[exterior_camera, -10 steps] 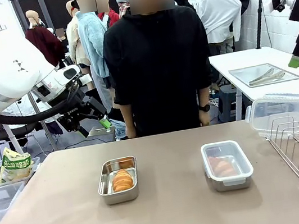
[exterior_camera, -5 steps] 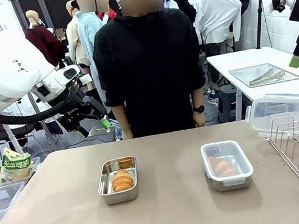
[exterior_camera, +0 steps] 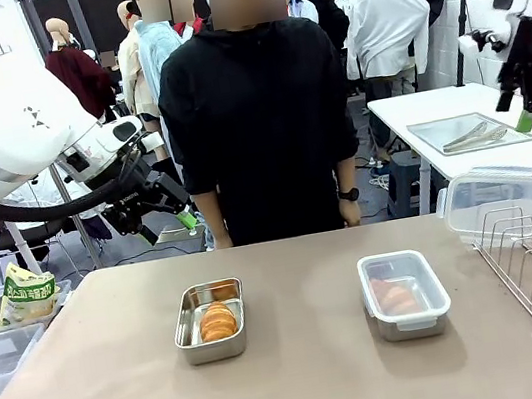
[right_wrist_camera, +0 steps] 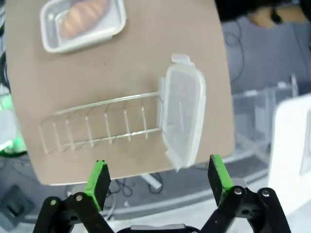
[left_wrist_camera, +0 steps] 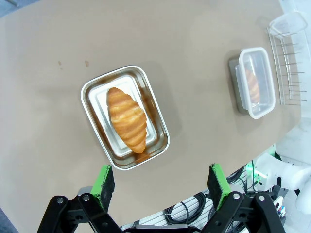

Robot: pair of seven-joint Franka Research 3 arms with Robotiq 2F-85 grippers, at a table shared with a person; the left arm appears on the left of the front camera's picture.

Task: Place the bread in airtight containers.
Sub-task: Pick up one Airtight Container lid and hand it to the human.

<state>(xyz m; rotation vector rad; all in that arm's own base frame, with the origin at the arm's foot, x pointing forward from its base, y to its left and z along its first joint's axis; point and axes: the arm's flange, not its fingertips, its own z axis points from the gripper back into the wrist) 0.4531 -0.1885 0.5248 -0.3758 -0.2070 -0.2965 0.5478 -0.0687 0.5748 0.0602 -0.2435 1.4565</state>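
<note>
Right end effector [right_wrist_camera: 158, 180], released and empty, is swinging in above the spare lid [right_wrist_camera: 182, 111].
Left tin [exterior_camera: 210, 320] is awaiting its cover.

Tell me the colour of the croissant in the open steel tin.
Golden-brown croissant, with darker ridges, clearest in left wrist view.
</note>
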